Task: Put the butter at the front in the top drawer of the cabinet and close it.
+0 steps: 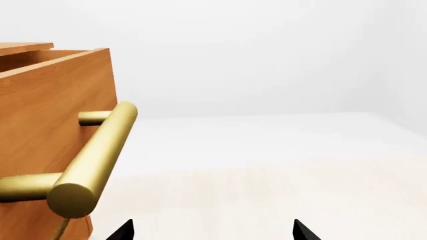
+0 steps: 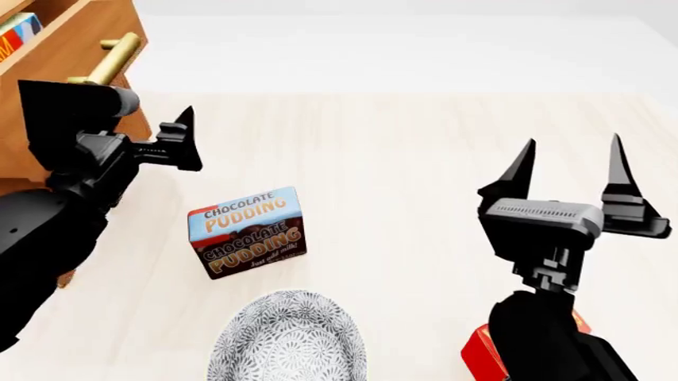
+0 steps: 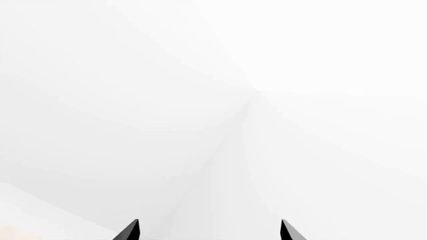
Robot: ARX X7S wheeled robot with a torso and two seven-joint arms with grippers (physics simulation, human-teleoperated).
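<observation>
The cabinet [image 2: 43, 135] stands at the far left, and its top drawer [image 2: 75, 40] is pulled out. A box with orange and blue print [image 2: 15, 35] lies inside it; I cannot tell whether it is the butter. My left gripper [image 2: 182, 141] is open just right of the drawer's brass handle [image 2: 111, 57], touching nothing. In the left wrist view that handle [image 1: 93, 160] lies beside the open left gripper [image 1: 213, 231] and the drawer front [image 1: 47, 115]. My right gripper [image 2: 572, 159] is raised, open and empty; the right gripper [image 3: 210, 231] faces only white background.
A chocolate pudding box [image 2: 248, 232] stands in the middle of the pale wooden table [image 2: 402, 143]. A patterned grey bowl [image 2: 288, 337] sits at the near edge. A red box [image 2: 480, 353] lies partly hidden under my right arm.
</observation>
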